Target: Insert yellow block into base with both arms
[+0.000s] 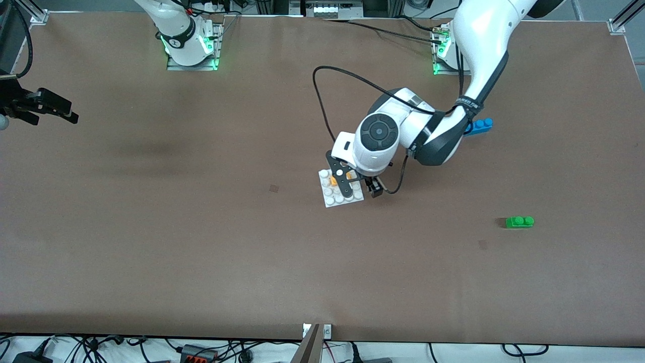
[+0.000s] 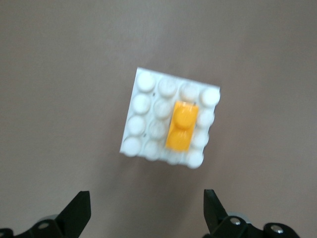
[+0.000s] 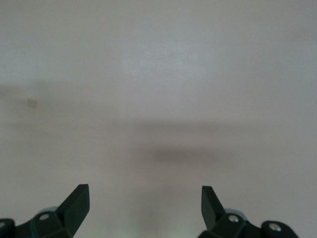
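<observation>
The white studded base (image 1: 344,199) lies near the middle of the brown table. The yellow block (image 1: 333,179) sits on its studs, away from the plate's corners. In the left wrist view the base (image 2: 146,115) and the yellow block (image 2: 181,127) show in full, with nothing touching them. My left gripper (image 1: 359,185) hangs over the base, open and empty, and its fingers partly cover the plate from the front camera. The right gripper shows only bare table between its tips. My right gripper (image 1: 55,120) waits open at the right arm's end of the table. The right gripper (image 3: 144,203) holds nothing.
A blue brick (image 1: 479,126) lies partly hidden under the left arm, toward that arm's base. A green brick (image 1: 519,222) lies nearer the front camera, toward the left arm's end. A black cable (image 1: 332,85) loops above the table beside the left wrist.
</observation>
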